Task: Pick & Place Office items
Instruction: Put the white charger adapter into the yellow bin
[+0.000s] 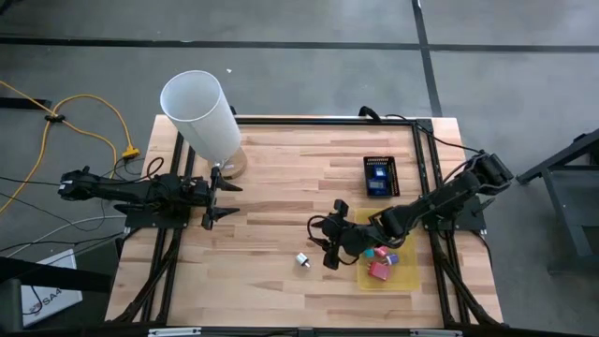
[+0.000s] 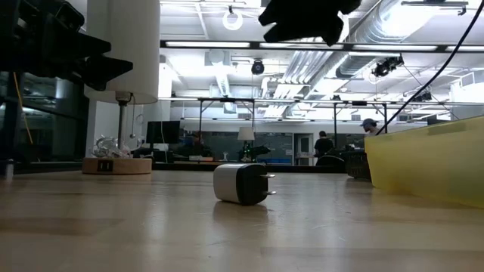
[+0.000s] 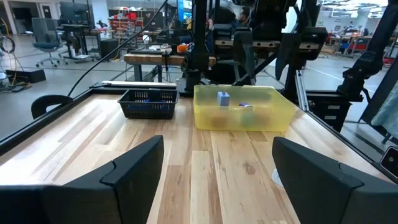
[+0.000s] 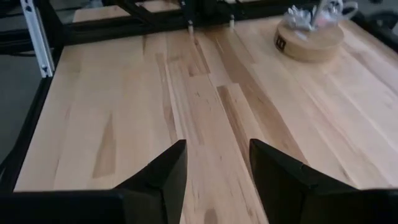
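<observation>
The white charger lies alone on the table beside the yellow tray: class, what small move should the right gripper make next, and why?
Probably lower the right gripper, open and empty, onto the white charger, which lies just outside the yellow tray. The left gripper waits far off.

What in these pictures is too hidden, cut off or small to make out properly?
- Items in the yellow tray: in the high view the right end effector and its arm cover part of them; the count is unclear.
- Same tray in the low view: cut off by the right edge, contents hidden behind its wall.
- Black basket: contents too small in the high view.
- White charger: markings unreadable in the low view.
</observation>
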